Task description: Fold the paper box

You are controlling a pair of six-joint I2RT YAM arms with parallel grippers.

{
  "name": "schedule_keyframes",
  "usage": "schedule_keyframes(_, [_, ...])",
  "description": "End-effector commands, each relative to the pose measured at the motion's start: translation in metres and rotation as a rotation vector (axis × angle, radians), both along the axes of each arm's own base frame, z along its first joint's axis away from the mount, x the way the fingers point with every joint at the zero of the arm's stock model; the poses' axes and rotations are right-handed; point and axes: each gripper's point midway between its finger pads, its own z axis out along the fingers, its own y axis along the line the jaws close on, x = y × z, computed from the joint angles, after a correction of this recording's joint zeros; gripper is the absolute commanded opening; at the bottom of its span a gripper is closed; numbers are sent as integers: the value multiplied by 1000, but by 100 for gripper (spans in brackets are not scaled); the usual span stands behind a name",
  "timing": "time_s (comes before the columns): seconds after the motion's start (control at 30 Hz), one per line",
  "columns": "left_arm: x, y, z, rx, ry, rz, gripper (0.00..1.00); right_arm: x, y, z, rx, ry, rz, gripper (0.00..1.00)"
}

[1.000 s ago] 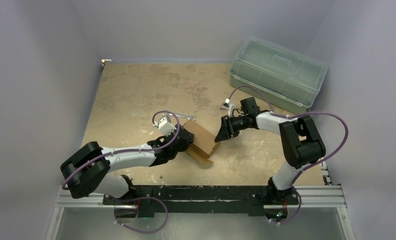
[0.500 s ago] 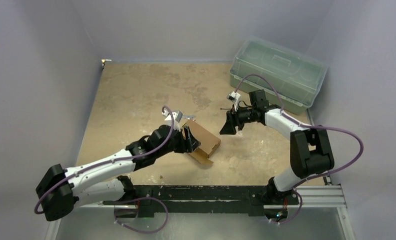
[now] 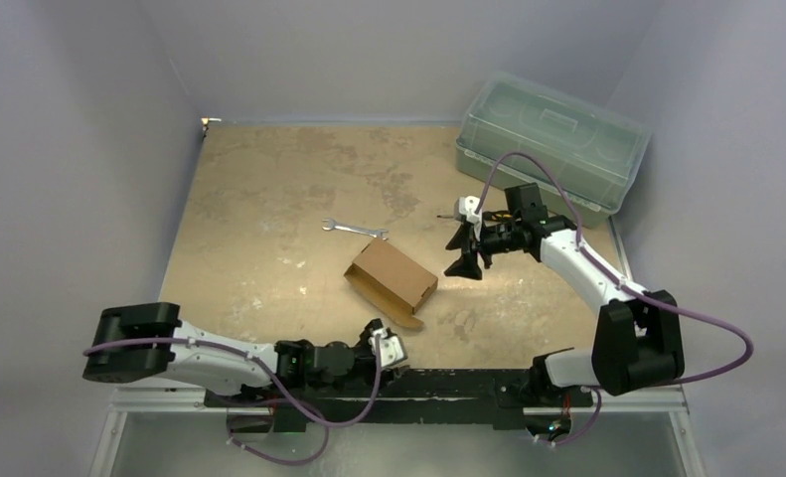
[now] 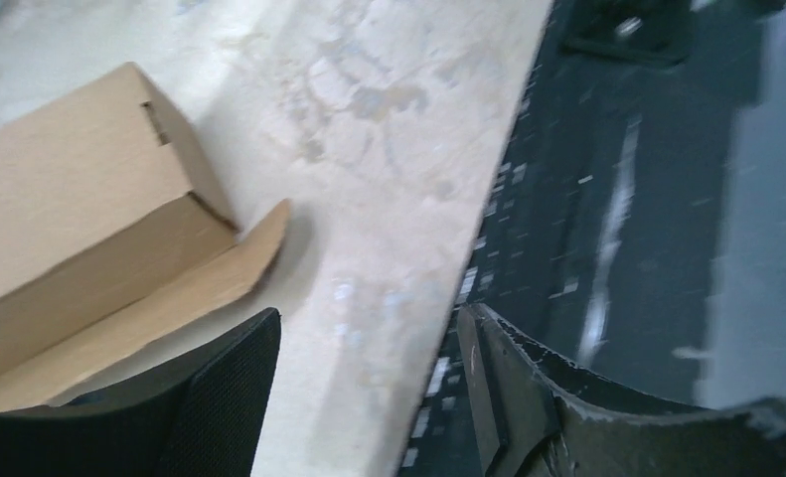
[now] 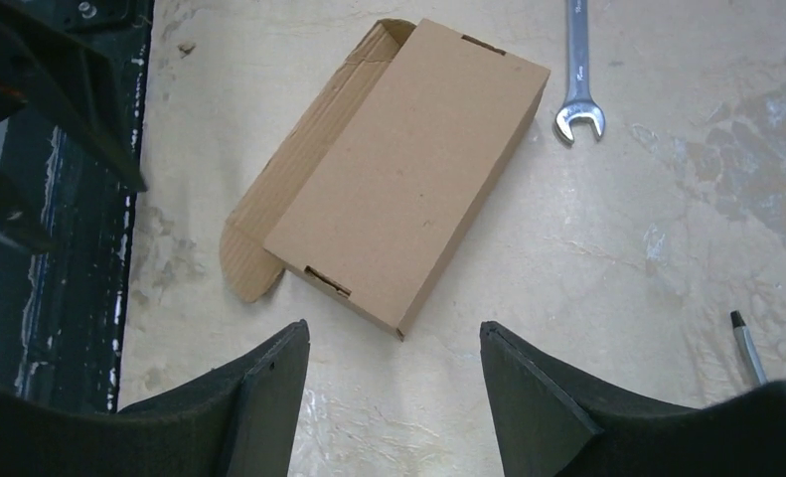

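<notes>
Paper box (image 3: pixel 393 279) lying mid-table (image 3: pixel 269 199), one long flap slanting up on its near side, wrench (image 3: pixel 354 230) just behind it, left gripper (image 4: pixel 369 323) low at the near edge, right gripper (image 5: pixel 393 333) just right of the box, both spread apart and empty

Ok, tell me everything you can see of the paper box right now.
The paper box is plain brown cardboard, folded into a flat rectangular shape, lying skewed on the table. Small tab slots show at both short ends. One long flap with a rounded corner juts from its near side, slanting up off the table, ribbing showing. Neither the left hand nor the right hand touches it; both are open.
</notes>
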Motion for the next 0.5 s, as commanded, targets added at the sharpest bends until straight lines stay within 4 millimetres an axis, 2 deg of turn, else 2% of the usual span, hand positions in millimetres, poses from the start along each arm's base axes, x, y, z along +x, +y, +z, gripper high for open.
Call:
schedule_keyframes(0.0, [33, -4, 35, -99, -337, 59, 66, -5, 0, 1, 8, -81, 69, 67])
schedule_keyframes(0.13, [43, -7, 26, -35, -405, 83, 65, -7, 1, -2, 11, -95, 94, 67])
schedule_keyframes(0.27, [49, -6, 27, -40, -433, 122, 61, -7, 1, -2, 13, -105, 96, 67])
schedule_keyframes(0.47, [45, -19, 19, -22, -425, 87, 53, -8, 1, -2, 17, -100, 99, 67])
